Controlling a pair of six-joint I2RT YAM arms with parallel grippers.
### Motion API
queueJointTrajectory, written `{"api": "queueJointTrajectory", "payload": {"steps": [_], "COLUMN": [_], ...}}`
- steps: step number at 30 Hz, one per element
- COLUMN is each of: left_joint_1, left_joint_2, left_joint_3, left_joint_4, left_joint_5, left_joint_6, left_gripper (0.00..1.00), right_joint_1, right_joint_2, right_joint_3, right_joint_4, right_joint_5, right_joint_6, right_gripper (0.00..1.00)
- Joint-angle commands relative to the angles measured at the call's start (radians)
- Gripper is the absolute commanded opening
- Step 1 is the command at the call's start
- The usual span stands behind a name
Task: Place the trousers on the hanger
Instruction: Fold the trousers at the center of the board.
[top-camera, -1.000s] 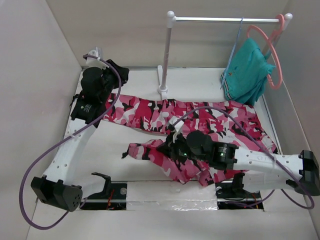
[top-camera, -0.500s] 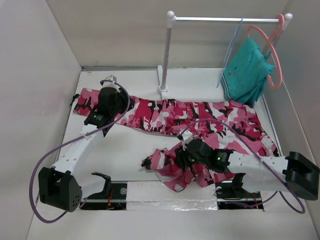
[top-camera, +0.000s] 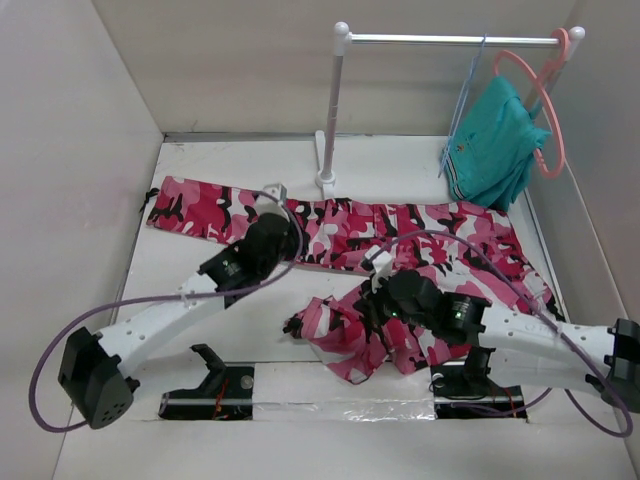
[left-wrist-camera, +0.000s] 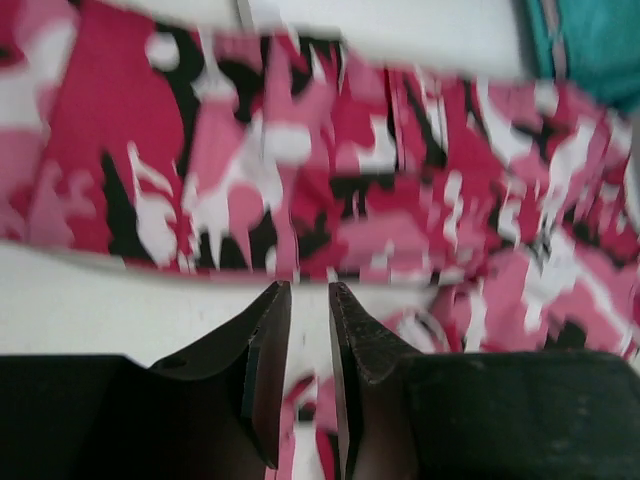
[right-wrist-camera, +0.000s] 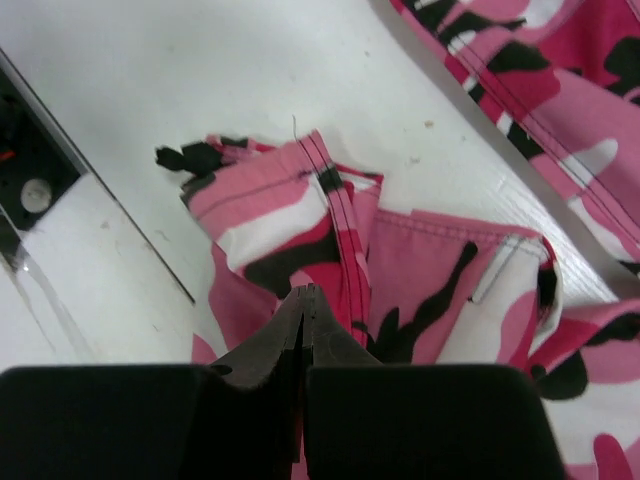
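Pink camouflage trousers (top-camera: 330, 225) lie mid-surface, one leg bunched toward 6 o'clock; the hanger (top-camera: 462, 105) waits at 1 o'clock. Our left end effector (left-wrist-camera: 308, 292), slightly apart and empty, has swung in from 10 o'clock. The right end effector (right-wrist-camera: 303, 297) is pressed together at the bunch. We judge we are only gathering cloth.

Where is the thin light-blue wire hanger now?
Top view, far right: the hanger hangs on the white rail, left of the salmon-pink plastic hanger.
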Motion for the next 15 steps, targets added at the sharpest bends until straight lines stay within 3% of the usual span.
{"api": "queueJointTrajectory", "payload": {"steps": [1, 2, 6, 9, 10, 15], "left_joint_1": [-0.153, -0.239, -0.411, -0.49, -0.502, -0.511], "left_joint_2": [-0.071, -0.071, -0.031, 0.058, 0.084, 0.248], "left_joint_3": [-0.094, -0.128, -0.189, -0.182, -0.174, -0.12], "left_joint_4": [-0.081, -0.126, -0.165, -0.179, -0.182, -0.22], "left_joint_5": [-0.123, -0.176, -0.27, -0.316, -0.333, -0.416], "left_joint_6": [-0.066, -0.095, -0.235, -0.292, -0.305, -0.33], "left_gripper": [0.19, 0.19, 0.23, 0.35, 0.41, 0.48], "right_joint_1": [0.01, 0.01, -0.035, -0.044, -0.044, -0.053], "right_joint_2": [-0.107, -0.185, -0.322, -0.378, -0.385, -0.398], "right_joint_3": [-0.028, -0.039, -0.047, -0.068, -0.071, -0.116], "right_joint_4": [-0.004, -0.011, -0.112, -0.14, -0.143, -0.142], "right_joint_5": [0.089, 0.104, 0.124, 0.124, 0.123, 0.1], "right_joint_6": [0.016, 0.015, 0.024, 0.031, 0.036, 0.076], "right_gripper": [0.0, 0.0, 0.05, 0.11, 0.13, 0.16]}}
